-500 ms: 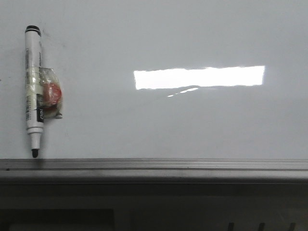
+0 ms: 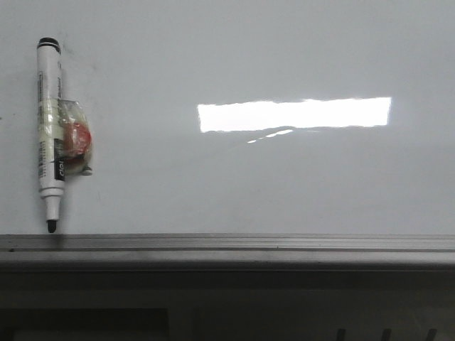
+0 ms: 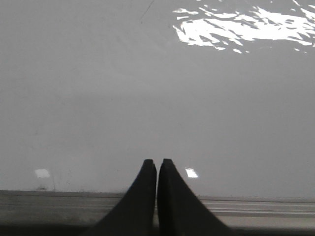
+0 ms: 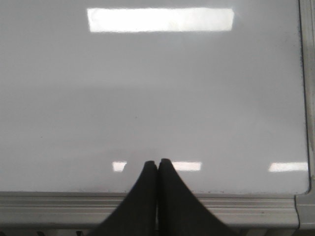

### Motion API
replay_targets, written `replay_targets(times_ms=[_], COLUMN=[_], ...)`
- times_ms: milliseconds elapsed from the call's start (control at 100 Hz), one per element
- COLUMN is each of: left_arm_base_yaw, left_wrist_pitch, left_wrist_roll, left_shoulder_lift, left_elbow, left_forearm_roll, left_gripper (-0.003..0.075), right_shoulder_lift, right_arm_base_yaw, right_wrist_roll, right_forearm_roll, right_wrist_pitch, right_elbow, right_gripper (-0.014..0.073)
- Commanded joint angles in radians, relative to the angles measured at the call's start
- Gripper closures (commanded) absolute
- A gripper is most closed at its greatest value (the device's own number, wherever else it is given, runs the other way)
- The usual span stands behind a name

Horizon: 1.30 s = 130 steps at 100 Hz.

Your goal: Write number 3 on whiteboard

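Note:
The whiteboard (image 2: 270,185) is a glossy pale grey board with a grey metal rail (image 2: 227,245) along its lower edge and a bright rectangular light reflection. No number 3 shows on it. A white marker pen (image 2: 49,135) with a black cap end and black tip stands tip-down at the board's far left, a red lump in clear wrap taped to its side. My left gripper (image 3: 157,162) is shut and empty over the board near the rail. My right gripper (image 4: 157,162) is shut and empty over the board (image 4: 157,98) near the rail. Neither gripper shows in the front view.
The board's right frame edge and corner (image 4: 305,191) show in the right wrist view. Below the rail in the front view lies a dark area (image 2: 227,312).

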Motion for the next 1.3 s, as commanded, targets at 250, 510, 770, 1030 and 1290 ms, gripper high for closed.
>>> replay_targets(times_ms=[250, 510, 770, 1030, 1290], left_arm_base_yaw=[0.003, 0.003, 0.003, 0.003, 0.003], left_wrist_pitch=[-0.069, -0.071, -0.108, -0.165, -0.207], left_wrist_roll=[-0.001, -0.001, -0.001, -0.001, -0.001], left_shoulder_lift=[-0.025, -0.025, -0.025, -0.025, 0.039], left_elbow=[0.032, 0.032, 0.032, 0.032, 0.011], left_forearm_roll=[-0.008, -0.008, 0.012, 0.018, 0.012], left_gripper=[0.0741, 0.0741, 0.0741, 0.0741, 0.0741], right_shoulder_lift=[-0.015, -0.015, -0.015, -0.01, 0.181], right_arm_base_yaw=[0.0, 0.0, 0.0, 0.0, 0.0], right_wrist_roll=[0.0, 0.0, 0.0, 0.0, 0.0], right_forearm_roll=[-0.005, -0.076, -0.049, 0.026, 0.117], right_wrist_pitch=[-0.012, -0.11, -0.295, -0.194, -0.179], right_elbow=[0.023, 0.023, 0.023, 0.023, -0.022], right_gripper=[0.0658, 0.0658, 0.0658, 0.0658, 0.0658])
